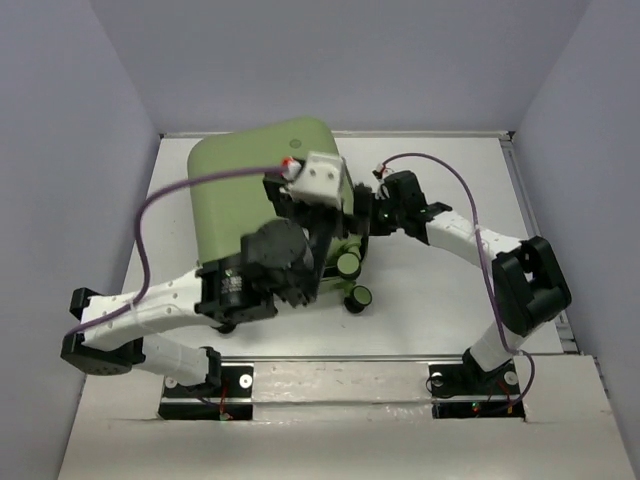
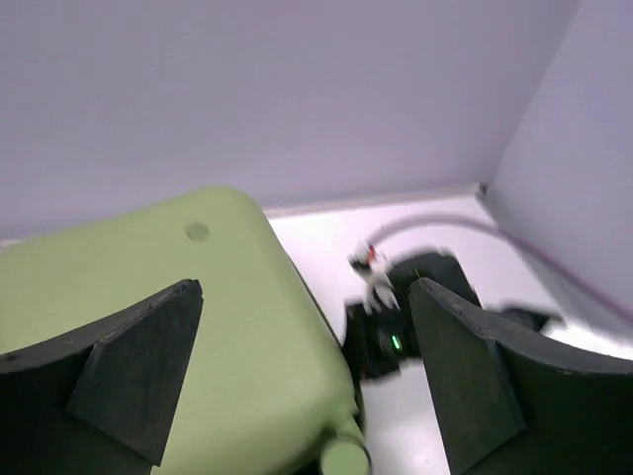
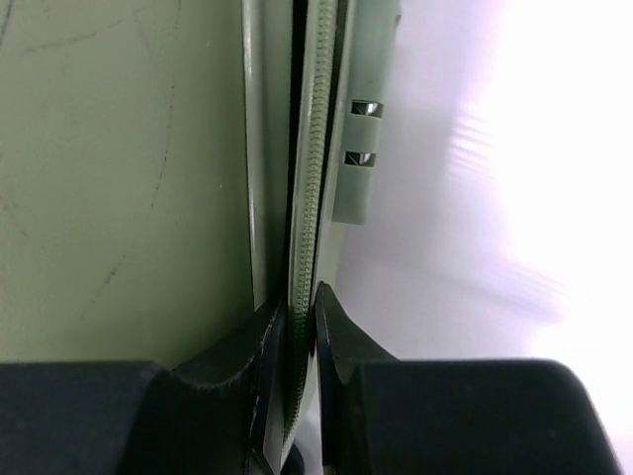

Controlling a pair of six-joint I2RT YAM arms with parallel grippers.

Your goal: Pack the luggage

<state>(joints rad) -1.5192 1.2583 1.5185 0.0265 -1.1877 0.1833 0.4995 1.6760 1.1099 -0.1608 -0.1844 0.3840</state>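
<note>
The luggage [image 1: 240, 190] is a light olive-green hard-shell suitcase lying closed on the white table, with its wheels [image 1: 348, 263] toward the arms. My left gripper [image 1: 310, 205] hovers above its right part. In the left wrist view it is open [image 2: 307, 376] and empty, with the green shell [image 2: 198, 327] and its round logo [image 2: 197, 232] below. My right gripper [image 1: 375, 212] is at the suitcase's right edge. In the right wrist view [image 3: 302, 317] its fingers are pinched on the green zipper strip [image 3: 315, 148] running along the shell's seam [image 3: 119, 178].
Lavender walls enclose the table on three sides. The table's raised right rim [image 1: 520, 200] is beyond the right arm. A purple cable [image 1: 150, 215] loops over the left arm, and another [image 1: 470, 200] loops over the right arm. Bare table [image 1: 450, 300] lies right of the suitcase.
</note>
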